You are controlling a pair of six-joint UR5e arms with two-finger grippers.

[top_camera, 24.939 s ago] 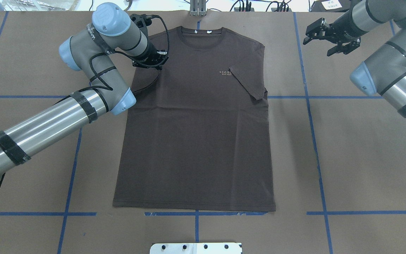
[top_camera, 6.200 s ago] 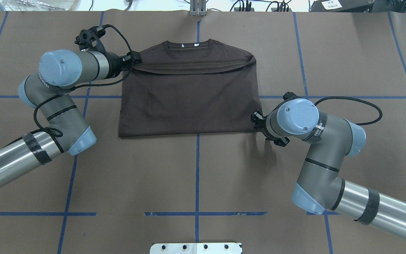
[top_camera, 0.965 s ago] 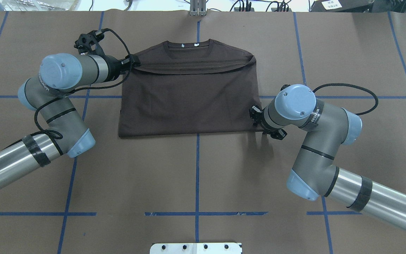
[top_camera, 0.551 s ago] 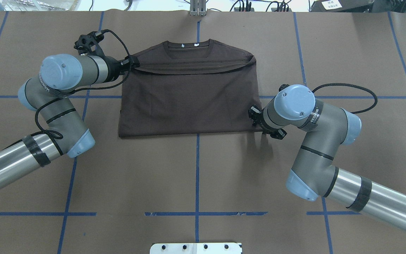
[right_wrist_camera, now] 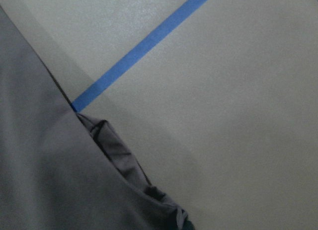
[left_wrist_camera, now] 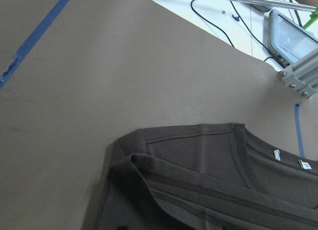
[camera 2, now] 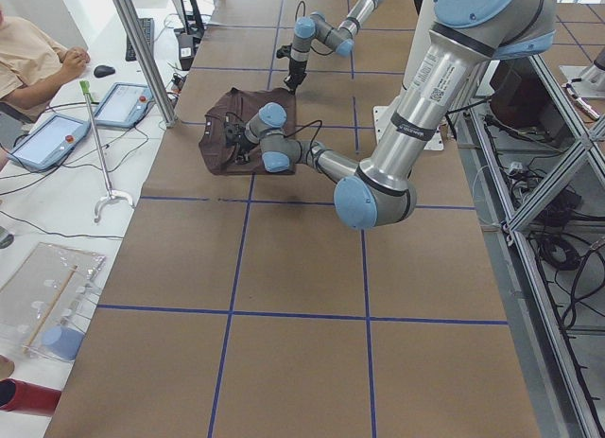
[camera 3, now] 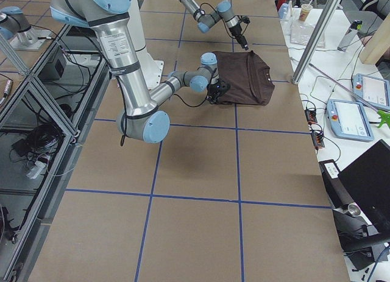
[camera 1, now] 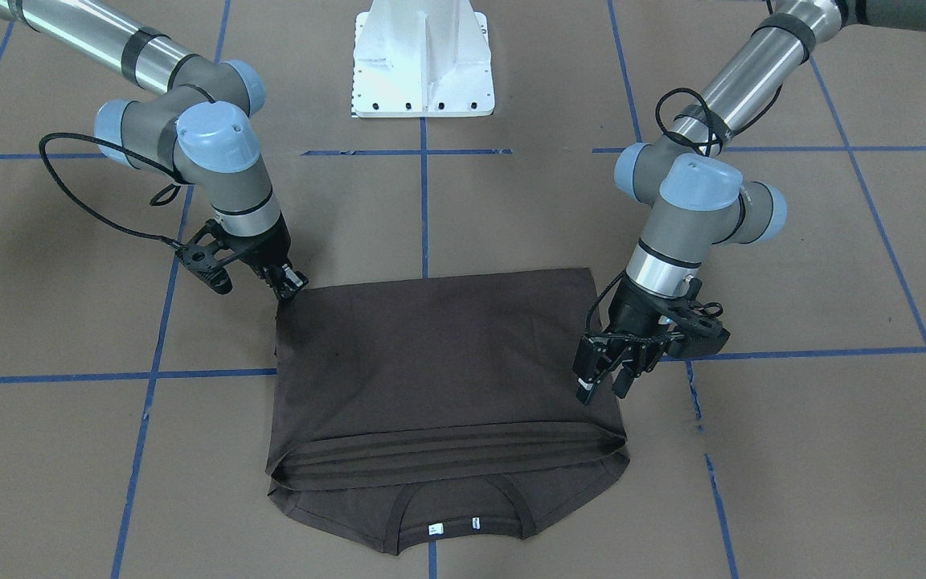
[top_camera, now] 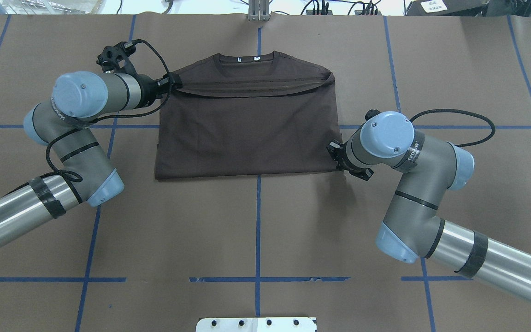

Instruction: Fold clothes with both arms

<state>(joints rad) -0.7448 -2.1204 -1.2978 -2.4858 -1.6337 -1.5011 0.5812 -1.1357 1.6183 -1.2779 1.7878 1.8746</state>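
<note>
T-shirt [top_camera: 247, 133] lies flat on the tabletop [top_camera: 256, 230], folded in half with the hem laid just short of the collar [camera 1: 455, 515]. The right claw [camera 1: 286, 285] sits at the crease's corner on its own side. It is narrow and seems pinched on puckered cloth, probably to carry that side across for the next fold. The left claw [camera 1: 604, 386] hangs over the opposite edge near the hem corner, jaws apart and empty, placed, I judge, to take that corner. Both arms reach in with bent elbows, wrists tipped down toward the shirt.
</note>
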